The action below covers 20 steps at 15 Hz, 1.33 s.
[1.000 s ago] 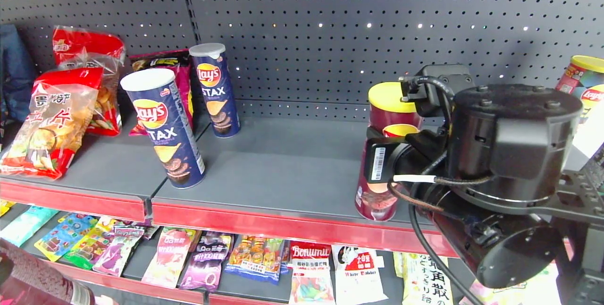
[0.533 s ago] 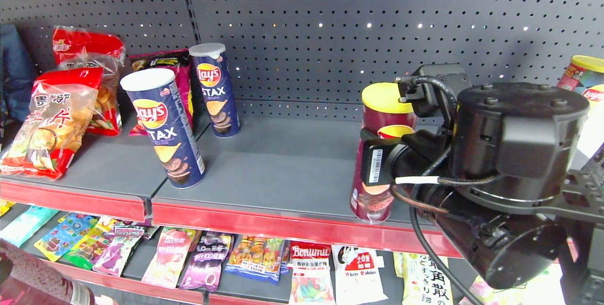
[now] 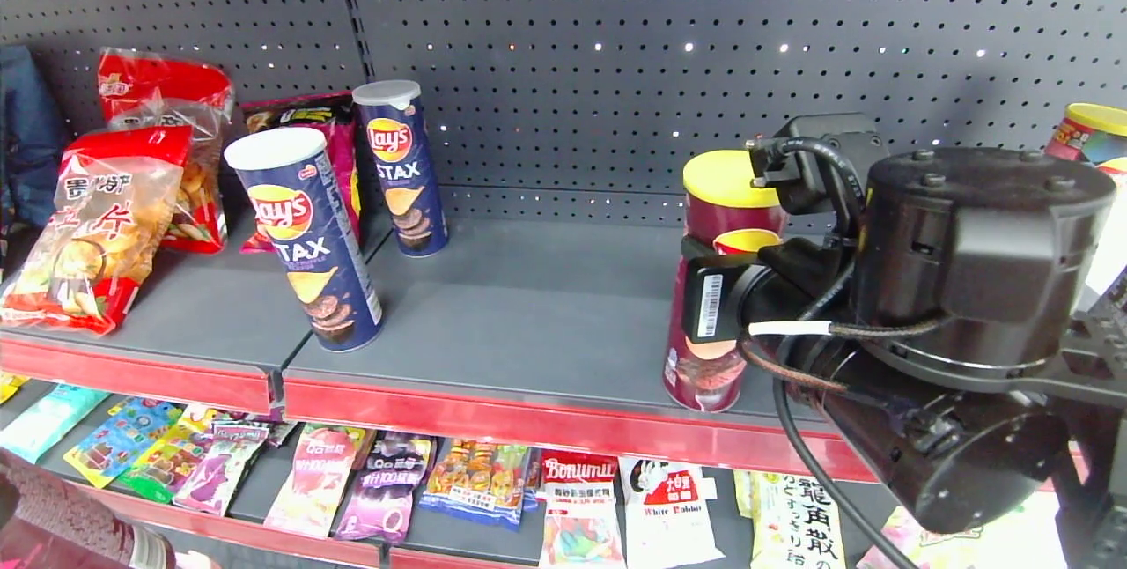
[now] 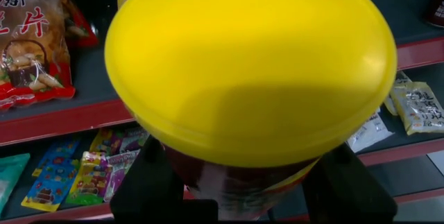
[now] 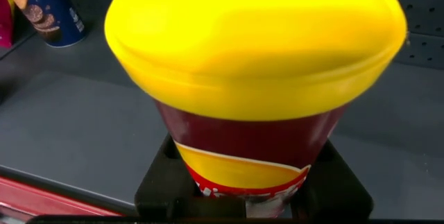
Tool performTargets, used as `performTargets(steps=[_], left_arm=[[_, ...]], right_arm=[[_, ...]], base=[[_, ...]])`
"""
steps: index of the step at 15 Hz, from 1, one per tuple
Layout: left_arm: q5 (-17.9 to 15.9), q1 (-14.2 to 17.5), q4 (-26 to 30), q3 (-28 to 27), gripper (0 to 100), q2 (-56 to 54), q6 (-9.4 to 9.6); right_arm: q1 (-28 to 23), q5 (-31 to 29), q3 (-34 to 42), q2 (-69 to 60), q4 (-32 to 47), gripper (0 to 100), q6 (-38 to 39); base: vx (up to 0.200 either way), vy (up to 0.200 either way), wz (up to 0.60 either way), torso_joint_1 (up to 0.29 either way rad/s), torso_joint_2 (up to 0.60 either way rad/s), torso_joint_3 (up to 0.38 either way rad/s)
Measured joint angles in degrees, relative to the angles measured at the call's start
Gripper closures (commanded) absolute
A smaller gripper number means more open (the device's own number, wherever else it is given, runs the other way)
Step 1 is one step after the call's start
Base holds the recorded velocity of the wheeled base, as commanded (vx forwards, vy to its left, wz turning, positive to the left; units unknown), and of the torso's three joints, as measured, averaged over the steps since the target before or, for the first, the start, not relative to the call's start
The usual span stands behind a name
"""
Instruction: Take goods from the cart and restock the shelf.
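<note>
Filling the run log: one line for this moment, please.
right claw: shut on yellow-lidded chip can | can: upright, near shelf front edge | left claw: shut on second yellow-lidded can

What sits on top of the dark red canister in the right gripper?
A yellow lid caps the dark red canister held by the right gripper. The lid covers the opening, so the contents cannot be seen.

blue cans [image 3: 304,239] [image 3: 401,168]: 2 | yellow-lidded cans [image 3: 724,199] [image 3: 1090,130] [image 4: 250,64]: 3 | upper-shelf snack bags [image 3: 97,225] [image 3: 167,137] [image 3: 304,124]: 3 | lower-shelf packets [image 3: 581,507]: about a dozen
</note>
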Motion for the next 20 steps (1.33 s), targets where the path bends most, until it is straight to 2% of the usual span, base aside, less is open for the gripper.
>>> performTargets(steps=[14, 15, 20], left_arm=[[0.00, 0.00, 0.02, 0.09, 100, -0.05, 0.02], [0.00, 0.00, 0.00, 0.09, 100, -0.05, 0.05], [0.00, 0.00, 0.02, 0.44, 100, -0.30, 0.02]], right_arm=[[0.30, -0.17, 2.76, -1.00, -0.33, 100, 0.41], [0.33, -0.17, 2.95, -1.00, -0.48, 0, 0.48], [0.44, -0.13, 3.30, -1.00, -0.91, 0, 0.26]], base=[[0.000, 0.000, 0.00, 0.000, 0.00, 0.000], [0.000, 0.000, 0.00, 0.000, 0.00, 0.000], [0.000, 0.000, 0.00, 0.000, 0.00, 0.000]])
